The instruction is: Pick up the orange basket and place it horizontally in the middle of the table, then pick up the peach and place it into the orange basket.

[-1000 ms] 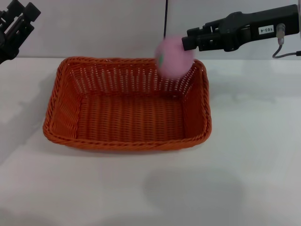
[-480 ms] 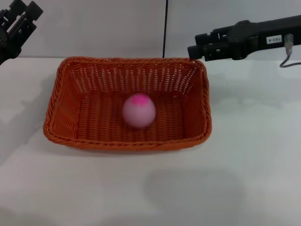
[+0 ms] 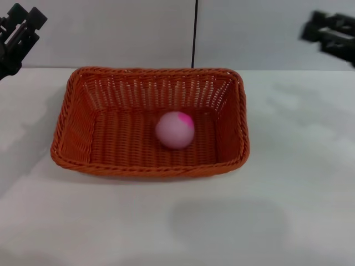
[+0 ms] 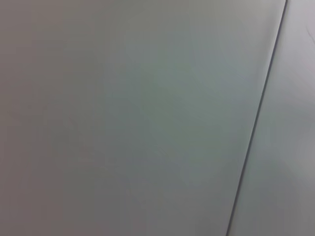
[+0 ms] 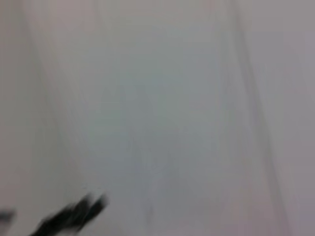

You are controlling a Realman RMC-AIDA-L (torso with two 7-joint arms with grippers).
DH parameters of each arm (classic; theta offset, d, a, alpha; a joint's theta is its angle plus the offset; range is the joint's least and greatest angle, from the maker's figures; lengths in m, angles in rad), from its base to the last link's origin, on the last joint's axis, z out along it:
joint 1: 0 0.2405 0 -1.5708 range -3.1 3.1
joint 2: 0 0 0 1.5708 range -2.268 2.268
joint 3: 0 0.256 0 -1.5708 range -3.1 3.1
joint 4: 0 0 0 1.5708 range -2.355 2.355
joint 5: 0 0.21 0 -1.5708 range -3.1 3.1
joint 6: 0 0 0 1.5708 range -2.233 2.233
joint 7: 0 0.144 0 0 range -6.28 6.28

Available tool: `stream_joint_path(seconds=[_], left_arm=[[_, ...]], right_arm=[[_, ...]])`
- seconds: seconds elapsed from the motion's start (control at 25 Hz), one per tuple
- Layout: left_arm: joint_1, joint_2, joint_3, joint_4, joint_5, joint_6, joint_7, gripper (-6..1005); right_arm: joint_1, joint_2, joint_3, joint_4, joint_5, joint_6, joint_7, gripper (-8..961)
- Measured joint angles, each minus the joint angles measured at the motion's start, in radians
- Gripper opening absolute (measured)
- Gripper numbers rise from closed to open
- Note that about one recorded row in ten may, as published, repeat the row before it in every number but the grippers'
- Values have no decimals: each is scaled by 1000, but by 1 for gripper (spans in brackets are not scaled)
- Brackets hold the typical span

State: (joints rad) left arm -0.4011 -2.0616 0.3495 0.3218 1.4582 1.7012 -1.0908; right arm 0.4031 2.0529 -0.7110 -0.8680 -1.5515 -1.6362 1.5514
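Observation:
The orange basket (image 3: 150, 168) lies lengthwise across the middle of the white table (image 3: 183, 221). The pale-pink peach (image 3: 175, 129) rests on the basket floor, a little right of centre, with its deeper pink patch facing up and nothing touching it. My right gripper (image 3: 313, 30) is blurred, high at the far right and well clear of the basket; its two prongs stand apart with nothing between them. My left gripper (image 3: 26, 14) hangs at the top left corner, open and holding nothing, away from the basket.
A grey wall with a dark vertical seam (image 3: 195, 33) stands behind the table. Both wrist views show blank wall, the right one also a blurred dark bit of gripper at the bottom left. White tabletop extends in front of the basket and on both sides.
The peach dropped from beside my right gripper into the basket and rolled slightly to the right. The right arm drew back to the right, away from the basket. The left arm stayed put.

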Motion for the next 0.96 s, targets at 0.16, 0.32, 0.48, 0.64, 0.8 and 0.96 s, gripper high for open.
stream_joint_path(seconds=[0.16,0.32,0.48,0.64,0.8,0.96], left_arm=[[5,0,-4,-13,-1,9,19,599],[14,-3,-18,-76,-39,27,131,599],[15,-5,-18,-169,-125,41,273,599],[15,-8,-20,-285,-213,71,475,599],[17,-10,-54,-369,-228,97,629,599],[20,-10,-95,-406,-229,101,669,599]], right_arm=[[-86,17,133,185,203,2,-241,571],[-114,12,346,417,380,-3,-448,571],[-118,17,428,454,389,0,-549,571],[-102,20,500,534,401,-17,-728,571],[-91,21,512,601,405,-38,-878,571],[-85,22,511,646,406,-40,-944,571]])
